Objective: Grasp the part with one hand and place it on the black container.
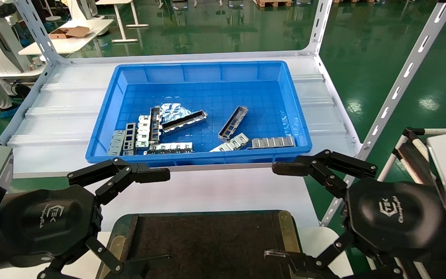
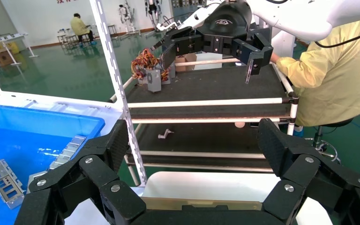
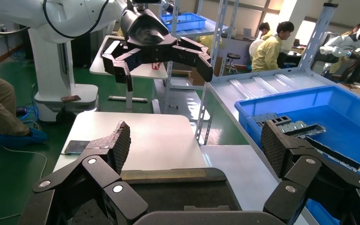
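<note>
The part, a narrow grey channel with ladder-like cutouts, lies slanted in the right middle of the blue bin; it also shows in the left wrist view. The black container lies on the white table at the near edge, with brass strips along its sides, and shows in the right wrist view. My left gripper is open and empty over the container's left corner. My right gripper is open and empty over its right corner. Both are well short of the bin.
The bin also holds a dark trough bar, flat tabbed strips and more ladder-like pieces at the left. White slotted shelf posts rise at the rack's corners. A cart stands to the right.
</note>
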Robot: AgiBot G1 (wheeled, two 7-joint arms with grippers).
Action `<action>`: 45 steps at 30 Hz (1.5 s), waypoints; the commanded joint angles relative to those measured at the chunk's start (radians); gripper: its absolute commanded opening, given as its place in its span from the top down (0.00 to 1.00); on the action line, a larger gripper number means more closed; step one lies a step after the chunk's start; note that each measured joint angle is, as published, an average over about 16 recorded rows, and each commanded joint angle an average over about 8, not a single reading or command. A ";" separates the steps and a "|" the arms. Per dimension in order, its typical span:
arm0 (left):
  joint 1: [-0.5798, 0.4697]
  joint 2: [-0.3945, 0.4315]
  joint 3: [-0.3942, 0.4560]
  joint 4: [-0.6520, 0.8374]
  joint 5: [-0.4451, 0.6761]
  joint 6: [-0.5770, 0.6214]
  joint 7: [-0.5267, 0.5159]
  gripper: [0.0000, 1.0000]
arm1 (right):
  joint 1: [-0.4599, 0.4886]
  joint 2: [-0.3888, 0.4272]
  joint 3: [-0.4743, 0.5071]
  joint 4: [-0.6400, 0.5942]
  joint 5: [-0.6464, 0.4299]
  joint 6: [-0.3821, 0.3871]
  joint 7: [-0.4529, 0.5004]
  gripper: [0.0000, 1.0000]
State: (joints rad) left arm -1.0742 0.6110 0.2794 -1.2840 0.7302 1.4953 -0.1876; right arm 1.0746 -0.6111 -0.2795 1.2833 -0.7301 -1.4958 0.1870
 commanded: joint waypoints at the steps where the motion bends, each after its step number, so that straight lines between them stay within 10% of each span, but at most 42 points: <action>1: 0.000 0.000 0.000 0.000 0.000 0.000 0.000 0.00 | 0.000 0.000 0.000 0.000 0.000 0.000 0.000 0.00; 45: -0.012 0.007 0.003 0.006 0.016 -0.013 0.004 0.00 | 0.001 0.000 -0.001 -0.001 0.000 0.000 0.000 0.00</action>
State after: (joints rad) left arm -1.0898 0.6220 0.2844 -1.2799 0.7524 1.4717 -0.1874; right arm 1.0751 -0.6112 -0.2807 1.2825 -0.7300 -1.4957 0.1866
